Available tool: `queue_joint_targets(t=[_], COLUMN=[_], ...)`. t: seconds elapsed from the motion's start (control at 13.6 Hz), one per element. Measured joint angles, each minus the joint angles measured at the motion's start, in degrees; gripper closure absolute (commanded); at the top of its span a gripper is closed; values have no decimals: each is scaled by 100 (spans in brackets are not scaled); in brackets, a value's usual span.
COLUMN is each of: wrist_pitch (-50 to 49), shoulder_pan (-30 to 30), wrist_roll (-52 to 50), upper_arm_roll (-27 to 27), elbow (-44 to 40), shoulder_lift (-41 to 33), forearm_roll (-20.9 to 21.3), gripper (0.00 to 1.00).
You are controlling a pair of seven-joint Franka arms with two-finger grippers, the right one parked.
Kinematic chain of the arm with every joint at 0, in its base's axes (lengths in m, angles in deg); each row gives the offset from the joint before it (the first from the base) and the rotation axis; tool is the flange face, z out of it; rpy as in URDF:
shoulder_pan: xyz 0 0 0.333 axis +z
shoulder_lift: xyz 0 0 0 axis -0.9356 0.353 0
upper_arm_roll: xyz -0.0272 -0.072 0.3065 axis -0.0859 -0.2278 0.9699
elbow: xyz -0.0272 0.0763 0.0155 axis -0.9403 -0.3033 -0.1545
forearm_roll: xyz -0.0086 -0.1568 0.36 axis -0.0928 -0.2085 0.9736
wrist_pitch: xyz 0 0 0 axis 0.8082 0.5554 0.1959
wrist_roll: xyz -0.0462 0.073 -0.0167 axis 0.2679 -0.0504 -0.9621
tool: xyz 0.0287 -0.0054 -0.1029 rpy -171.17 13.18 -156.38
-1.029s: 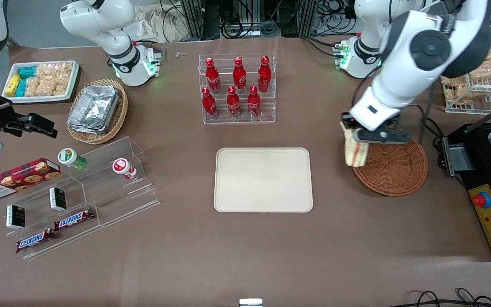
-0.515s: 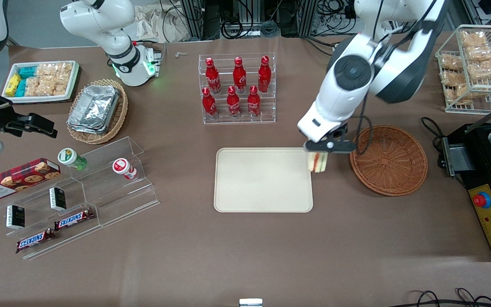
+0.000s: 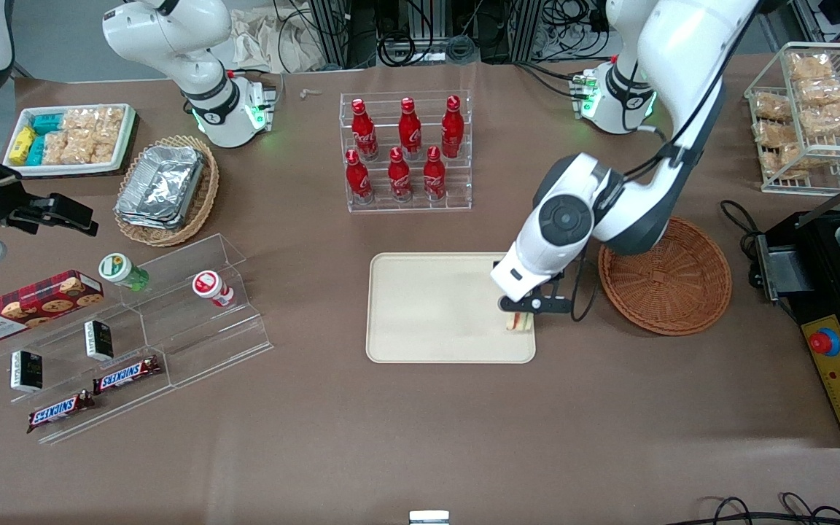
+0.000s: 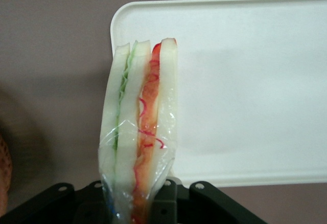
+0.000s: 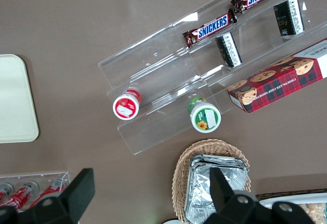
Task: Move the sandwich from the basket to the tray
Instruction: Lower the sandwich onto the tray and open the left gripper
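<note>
Gripper (image 3: 520,312) now low over the tray (image 3: 427,306), at the corner nearest the basket (image 3: 671,281) and toward the front camera; half a second ago hung higher at the tray's edge beside the basket, a second ago just at the basket's rim. Fingers pinched on the sandwich (image 3: 518,321), wrapped in clear film, held upright with the cut edge showing green and red-orange filling (image 4: 139,132). Sandwich down within the tray's outline in the front view, whether touching the surface cannot be told. In the wrist view, sandwich standing over the tray's rounded corner (image 4: 118,19), brown table beside it. Basket bare of the sandwich, unmoved since before.
</note>
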Motion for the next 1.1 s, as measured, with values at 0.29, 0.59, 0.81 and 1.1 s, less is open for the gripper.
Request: queue_joint_targets(t=[0.29,0.59,0.81,1.1], wrist_pitch=[298,307,307,312], shoulder_pan=[-2,-3,-10,-10], wrist_roll=[-403,-416,-416,-416], upper_arm_roll=[-8,-48,-93,-94], elbow=[-39,-81,-83,-96], shoulder_lift=[594,714,720,732], forearm_roll=[472,488,504,513], gripper=[100,87,0,0])
